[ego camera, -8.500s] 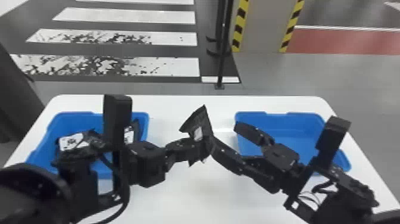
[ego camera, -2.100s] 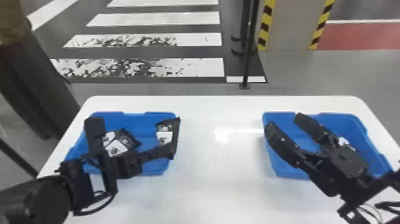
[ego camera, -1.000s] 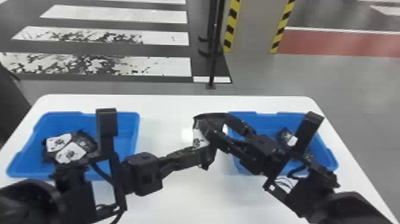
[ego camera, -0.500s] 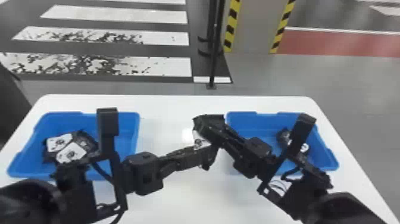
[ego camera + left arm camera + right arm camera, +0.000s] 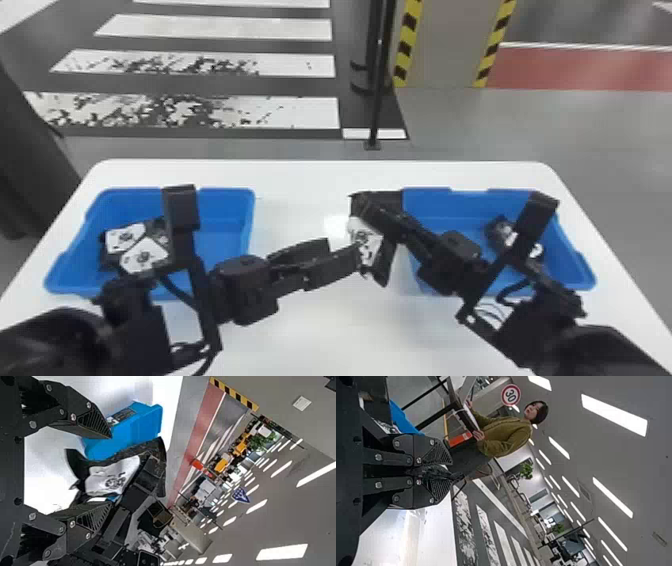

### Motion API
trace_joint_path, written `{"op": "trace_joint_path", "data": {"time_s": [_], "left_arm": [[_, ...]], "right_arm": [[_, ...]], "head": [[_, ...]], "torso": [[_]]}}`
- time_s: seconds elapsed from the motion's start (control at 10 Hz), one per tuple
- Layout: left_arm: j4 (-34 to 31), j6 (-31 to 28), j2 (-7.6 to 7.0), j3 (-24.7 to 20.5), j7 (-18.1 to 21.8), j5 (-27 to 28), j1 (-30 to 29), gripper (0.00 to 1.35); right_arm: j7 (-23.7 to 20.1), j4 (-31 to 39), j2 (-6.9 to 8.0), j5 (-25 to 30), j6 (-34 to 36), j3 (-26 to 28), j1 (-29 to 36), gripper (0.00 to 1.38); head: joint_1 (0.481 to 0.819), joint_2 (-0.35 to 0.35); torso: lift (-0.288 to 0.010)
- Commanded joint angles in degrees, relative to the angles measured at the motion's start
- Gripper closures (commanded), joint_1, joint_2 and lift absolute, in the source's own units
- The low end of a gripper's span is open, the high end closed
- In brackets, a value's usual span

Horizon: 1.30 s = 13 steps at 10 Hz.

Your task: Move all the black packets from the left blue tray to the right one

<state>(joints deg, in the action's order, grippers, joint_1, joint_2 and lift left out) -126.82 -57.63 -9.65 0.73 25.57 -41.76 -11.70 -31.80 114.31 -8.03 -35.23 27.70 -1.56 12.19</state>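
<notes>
Between the trays in the head view, my right gripper (image 5: 364, 202) is shut on a black packet (image 5: 370, 247) with a white label, which hangs down from it. My left gripper (image 5: 344, 248) stands open just left of that packet. In the left wrist view the left gripper (image 5: 111, 470) has its fingers spread, with the packet (image 5: 113, 477) beyond them. The right wrist view has the right gripper (image 5: 454, 468) pinching dark film. Packets with white labels (image 5: 144, 256) lie in the left blue tray (image 5: 227, 200). One dark packet lies in the right blue tray (image 5: 570, 250), partly behind the right arm.
Both trays stand on a white table (image 5: 310, 325), with a bare strip between them. The left arm crosses the left tray's front edge, and the right arm passes over the right tray. A black pole (image 5: 378, 100) rises from the floor behind the table.
Over the last second the right gripper's fingers closed on the packet, which the left gripper had carried from the left tray. Since then, the left gripper has opened and let go of it.
</notes>
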Motion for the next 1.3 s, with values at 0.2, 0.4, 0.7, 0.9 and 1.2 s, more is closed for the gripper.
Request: {"op": "trace_joint_path", "data": {"time_s": [0.2, 0.4, 0.7, 0.9, 1.2], "left_arm": [[-4.87, 2.09, 0.77, -5.3, 0.09, -0.29, -7.0, 0.49], [-8.95, 4.2, 1.92, -10.1, 0.09, 1.31, -11.36, 0.49], [-12.61, 6.59, 3.15, -15.35, 0.09, 5.42, -14.45, 0.49], [-13.45, 6.59, 3.41, -17.87, 0.09, 8.28, -15.15, 0.49], [-15.28, 4.2, 4.55, -23.01, 0.0, 17.76, -15.43, 0.51]], "right_arm": [[0.95, -13.83, -1.64, 5.41, -2.39, 6.02, -9.38, 1.28], [1.48, -23.68, -2.43, 10.21, -3.65, 9.67, -14.45, 1.28], [5.0, -27.76, -2.43, 21.86, -4.64, 14.81, -16.42, 0.59], [10.53, -11.16, -1.73, 28.72, -7.31, 15.04, -7.7, 0.05], [13.61, 14.29, 1.96, 27.23, -12.51, 14.81, 9.18, 0.16]], "head": [[0.695, -0.102], [0.695, -0.128], [0.695, -0.167], [0.695, -0.187], [0.695, -0.15]], "torso": [[-0.14], [-0.14], [-0.14], [-0.14], [-0.14]]}}
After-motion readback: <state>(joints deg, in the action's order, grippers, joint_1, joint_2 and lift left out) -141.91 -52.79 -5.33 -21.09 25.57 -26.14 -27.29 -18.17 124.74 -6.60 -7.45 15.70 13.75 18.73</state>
